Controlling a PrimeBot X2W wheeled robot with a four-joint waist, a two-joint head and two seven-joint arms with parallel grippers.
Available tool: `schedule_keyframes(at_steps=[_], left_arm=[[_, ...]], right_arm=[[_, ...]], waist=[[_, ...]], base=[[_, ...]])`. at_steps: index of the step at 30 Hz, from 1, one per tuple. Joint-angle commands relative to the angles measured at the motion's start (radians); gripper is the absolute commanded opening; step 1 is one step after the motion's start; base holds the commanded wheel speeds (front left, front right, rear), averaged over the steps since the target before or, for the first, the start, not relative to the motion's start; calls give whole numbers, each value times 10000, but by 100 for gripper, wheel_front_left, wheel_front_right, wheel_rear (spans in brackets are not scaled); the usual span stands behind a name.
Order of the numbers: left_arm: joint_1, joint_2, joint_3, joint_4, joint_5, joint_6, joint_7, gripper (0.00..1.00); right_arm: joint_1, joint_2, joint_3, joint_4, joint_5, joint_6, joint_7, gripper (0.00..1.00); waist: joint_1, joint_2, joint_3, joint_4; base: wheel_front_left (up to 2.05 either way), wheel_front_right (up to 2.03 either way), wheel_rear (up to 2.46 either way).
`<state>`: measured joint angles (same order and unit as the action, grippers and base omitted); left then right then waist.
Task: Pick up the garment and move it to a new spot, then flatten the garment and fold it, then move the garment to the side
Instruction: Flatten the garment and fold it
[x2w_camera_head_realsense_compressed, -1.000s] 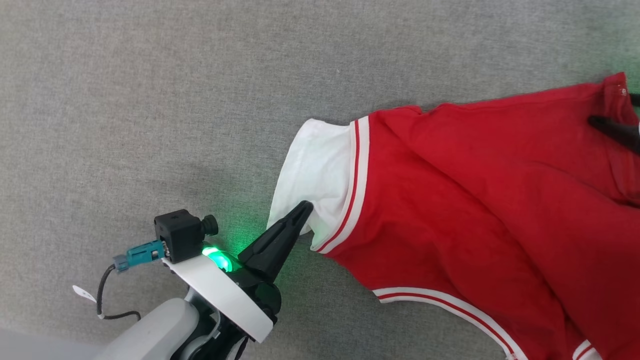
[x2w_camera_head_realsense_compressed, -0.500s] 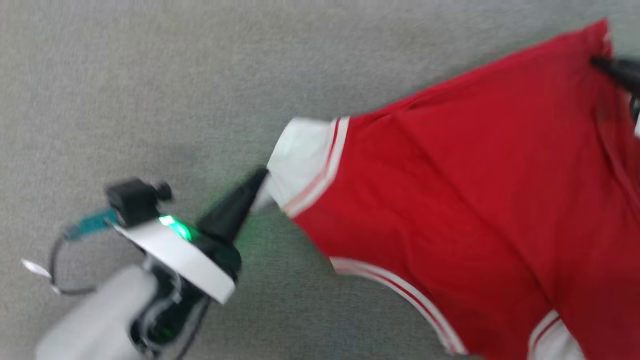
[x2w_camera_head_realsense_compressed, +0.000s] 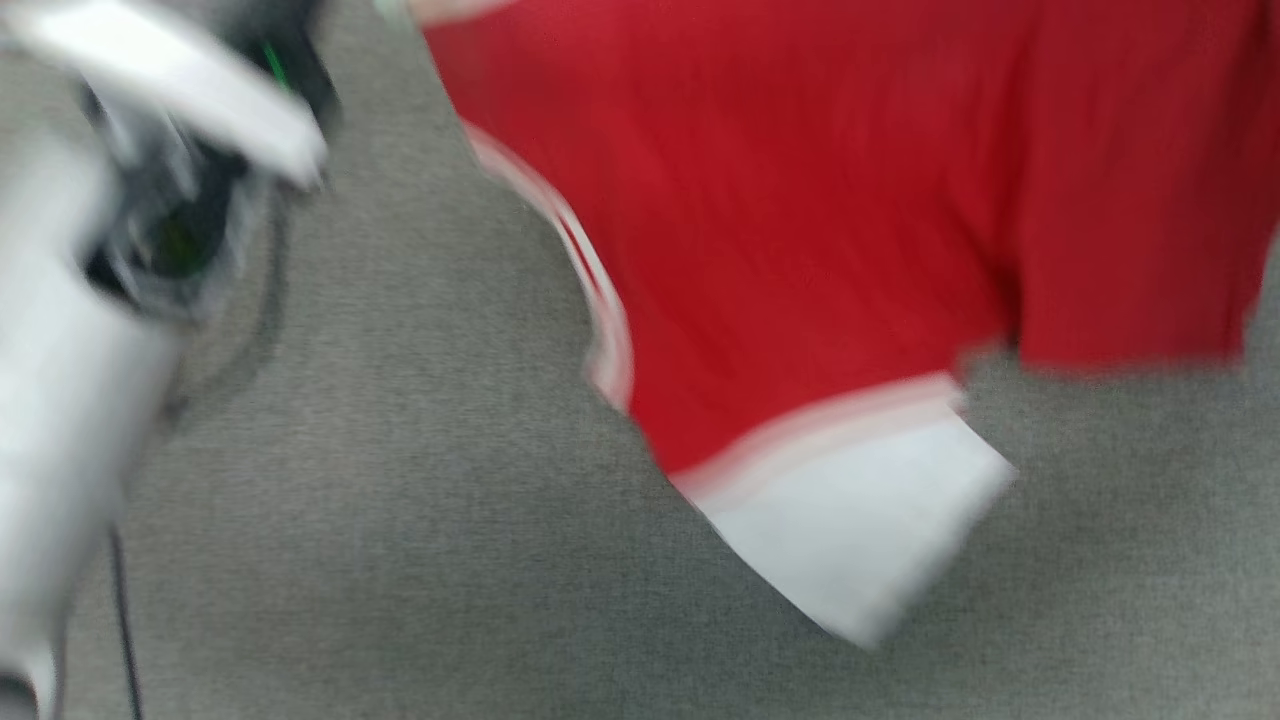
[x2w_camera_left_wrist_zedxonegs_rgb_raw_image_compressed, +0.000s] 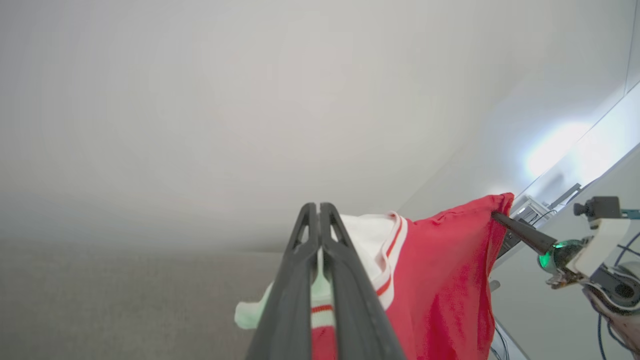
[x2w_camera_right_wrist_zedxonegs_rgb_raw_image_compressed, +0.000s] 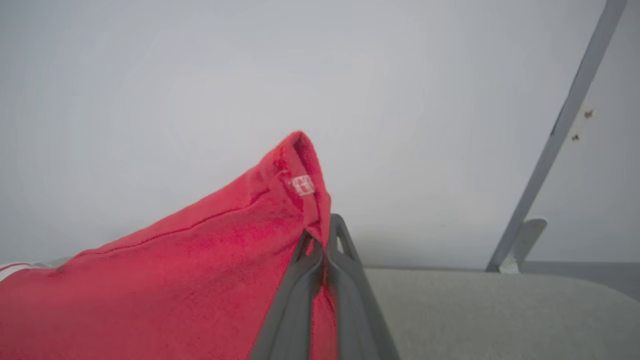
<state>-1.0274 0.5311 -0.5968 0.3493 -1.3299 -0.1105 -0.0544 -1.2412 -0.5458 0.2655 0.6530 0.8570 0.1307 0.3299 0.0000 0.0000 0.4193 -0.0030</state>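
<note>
Big flat grey woven fabric surface (x2w_camera_head_realsense_compressed: 400, 560) under everything. Held up above it is the soft red shirt (x2w_camera_head_realsense_compressed: 800, 200) with white stripy bands, strung between both grippers; the head view is pretty blurry. One white sleeve end (x2w_camera_head_realsense_compressed: 860, 520) hangs toward the near side. The left gripper (x2w_camera_left_wrist_zedxonegs_rgb_raw_image_compressed: 318, 207) is pinched tight on the other white sleeve, and the right gripper (x2w_camera_right_wrist_zedxonegs_rgb_raw_image_compressed: 325, 235) is clamped on a red ribbed edge, beside a tiny white label (x2w_camera_right_wrist_zedxonegs_rgb_raw_image_compressed: 302, 185).
</note>
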Motion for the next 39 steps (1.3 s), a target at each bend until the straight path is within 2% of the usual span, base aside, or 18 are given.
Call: schedule_keyframes(at_steps=[1, 5, 10, 13, 16, 19, 25, 30, 34, 39], left_arm=[[-684, -130, 197, 324, -121, 66, 27, 0], [-3204, -549, 625, 1814, 105, 237, 99, 0], [-6126, -932, 1202, 3548, 390, 260, -554, 0], [-7091, -1175, 1409, 4174, 242, 40, -738, 0], [-7230, -1312, 1335, 4459, 95, -128, -647, 0], [-6423, -1483, 1205, 4352, -243, -195, -635, 0], [-4137, -1288, 995, 2657, -1046, -210, -745, 0], [-1191, -793, 875, 656, -1673, -213, -1362, 0], [982, -317, 615, -521, -1530, -214, -1797, 0], [3079, -115, 401, -1862, -1309, -215, -2045, 0]], right_arm=[[-464, 91, -192, 262, -135, -1, -294, 0], [-2166, 490, -738, 1212, -521, -1, -1172, 0], [-4034, 817, -1147, 2160, -1016, -4, -2314, 0], [-4650, 906, -1242, 2633, -1199, -7, -2769, 0], [-4657, 997, -915, 2859, -1180, -6, -2632, 0], [-4059, 931, -510, 2959, -1000, -6, -2427, 0], [-2574, 619, 520, 2536, -709, -3, -2048, 0], [-635, 60, 1598, 1338, 35, -3, -1623, 0], [848, -390, 2024, 388, 717, -3, -1561, 0], [2727, -1039, 2302, -768, 1337, -3, -1554, 0]], waist=[[0, 0, 415, -230], [0, 0, 1059, -473], [0, 0, 1494, -752], [0, 0, 1548, -780], [0, 0, 1534, -697], [0, 0, 1517, -595], [0, 0, 1475, -379], [0, 0, 1268, -303], [0, 0, 1020, -284], [0, 0, 670, -233]], base=[[0, 0, 0], [0, 0, 0], [0, 0, 0], [0, 0, 0], [0, 0, 0], [0, 0, 0], [0, 0, 0], [0, 0, 0], [0, 0, 0], [0, 0, 0]])
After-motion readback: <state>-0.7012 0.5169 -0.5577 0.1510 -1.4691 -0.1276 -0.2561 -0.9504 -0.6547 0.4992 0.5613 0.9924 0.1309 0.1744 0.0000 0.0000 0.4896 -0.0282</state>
